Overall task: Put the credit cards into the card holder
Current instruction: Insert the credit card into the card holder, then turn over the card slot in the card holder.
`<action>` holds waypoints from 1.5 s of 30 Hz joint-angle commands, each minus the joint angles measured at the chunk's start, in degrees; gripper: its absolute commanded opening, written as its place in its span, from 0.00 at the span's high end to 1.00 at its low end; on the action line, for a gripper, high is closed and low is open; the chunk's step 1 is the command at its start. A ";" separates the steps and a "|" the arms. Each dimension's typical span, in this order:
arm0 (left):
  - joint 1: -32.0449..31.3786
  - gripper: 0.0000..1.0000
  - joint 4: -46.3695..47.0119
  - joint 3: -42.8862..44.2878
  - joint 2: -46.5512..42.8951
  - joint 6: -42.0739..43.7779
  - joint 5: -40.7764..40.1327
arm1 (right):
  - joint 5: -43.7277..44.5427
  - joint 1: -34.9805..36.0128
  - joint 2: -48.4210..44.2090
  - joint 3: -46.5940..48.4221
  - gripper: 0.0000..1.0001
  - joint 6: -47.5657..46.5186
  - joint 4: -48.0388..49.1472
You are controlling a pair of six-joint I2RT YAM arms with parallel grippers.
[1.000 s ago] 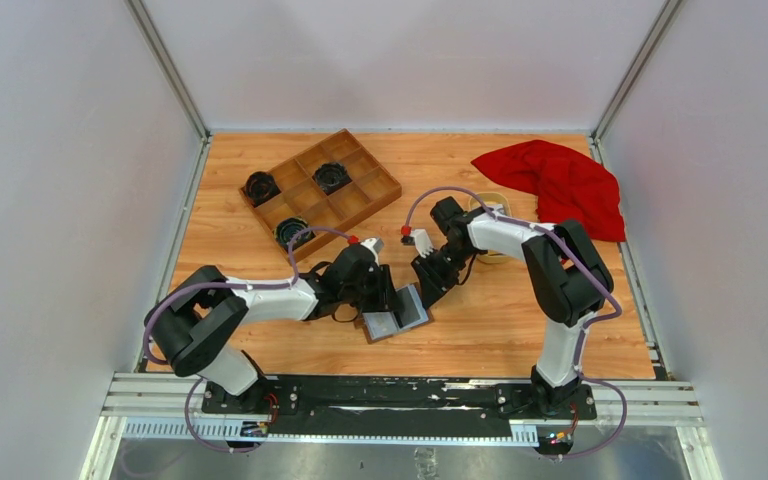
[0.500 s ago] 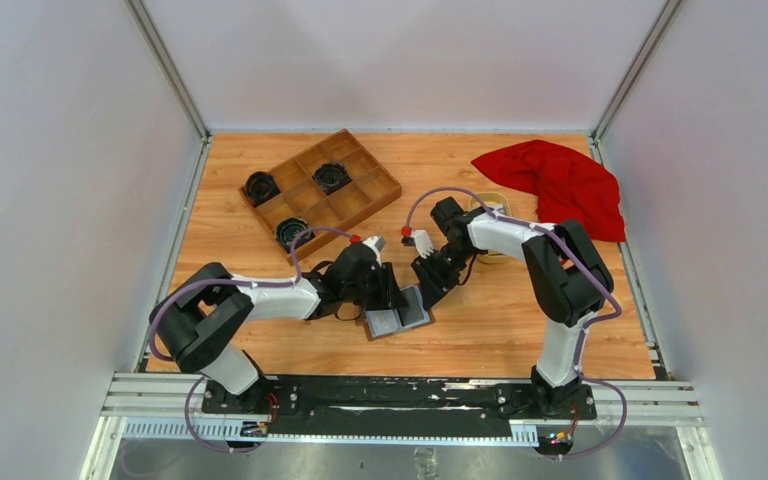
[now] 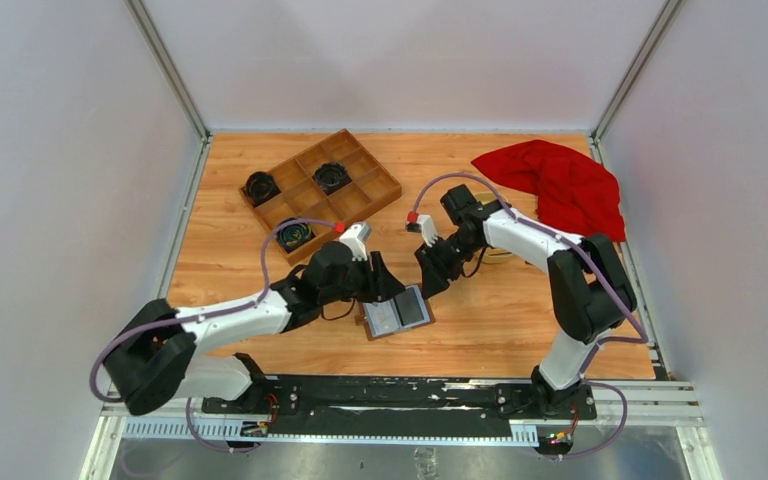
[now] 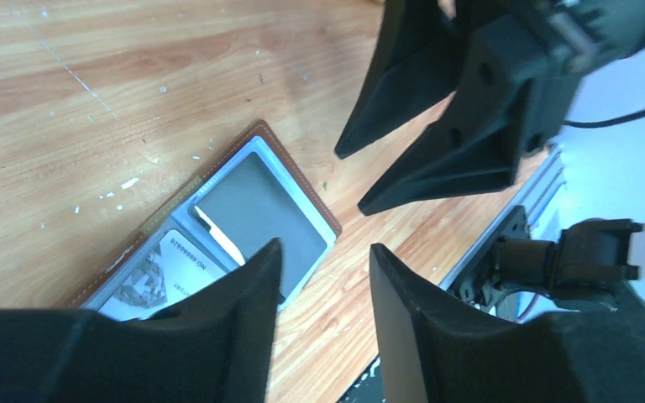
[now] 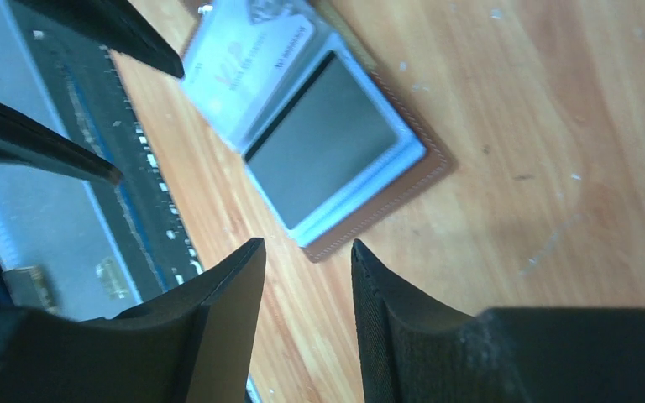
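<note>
At the left of the wooden tabletop (image 3: 520,335), a brown wooden compartment tray (image 3: 352,203) sits at an angle toward the back. Round black coiled objects (image 3: 260,186) lie in three of its cells. The left arm reaches from its base across the near part of the tabletop, and the left gripper (image 3: 388,285) hangs just over the left side of the card holder. Its jaws are spread and pinch nothing; bare wood shows in the gap between them.

The small brown leather-like folding wallet (image 3: 397,313) lies open and flat near the middle of the tabletop, inside facing up, between the two grippers. In the left wrist view, a whitish printed card (image 4: 164,277) fills its left half. A dark grey card (image 4: 260,206) lies in its right half, framed by the shiny grey-blue pocket. Whether the dark card is tucked fully in, I cannot tell. A small pale corner shows at the fold between the two halves, and what it belongs to is unclear.

The right gripper (image 3: 428,284) hovers just beyond the wallet's far right edge, tips angled down toward it and apart from it. Its jaws are likewise spread, with only wood visible between them.

A crumpled red cloth (image 3: 560,185) lies at the far right of the tabletop, well apart from the wallet.
</note>
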 commanded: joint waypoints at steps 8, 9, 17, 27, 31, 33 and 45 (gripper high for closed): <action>2.02 0.41 1.12 -8.46 -14.66 6.39 -2.47 | -12.39 -0.67 6.73 1.07 0.55 1.27 -3.20; 2.16 0.41 1.12 -8.37 -13.93 6.40 -0.94 | -12.37 -0.67 7.39 1.10 0.56 1.55 -3.20; 2.18 0.45 6.31 -8.01 -6.41 3.95 5.56 | -11.51 -0.65 10.09 1.34 0.58 2.73 -3.16; 2.18 0.50 12.02 -8.21 1.48 2.32 7.67 | -9.12 -0.67 11.04 1.44 0.57 3.05 -3.09; 2.18 0.52 13.55 -8.00 4.67 2.03 8.21 | -8.28 -0.67 11.12 1.43 0.57 3.11 -3.11; 2.18 0.52 14.37 -7.99 6.02 1.81 8.63 | -8.19 -0.67 11.23 1.45 0.57 3.07 -3.11; 2.18 0.55 17.49 -8.39 10.45 0.83 9.46 | -11.23 -0.72 12.05 1.52 0.58 3.48 -3.20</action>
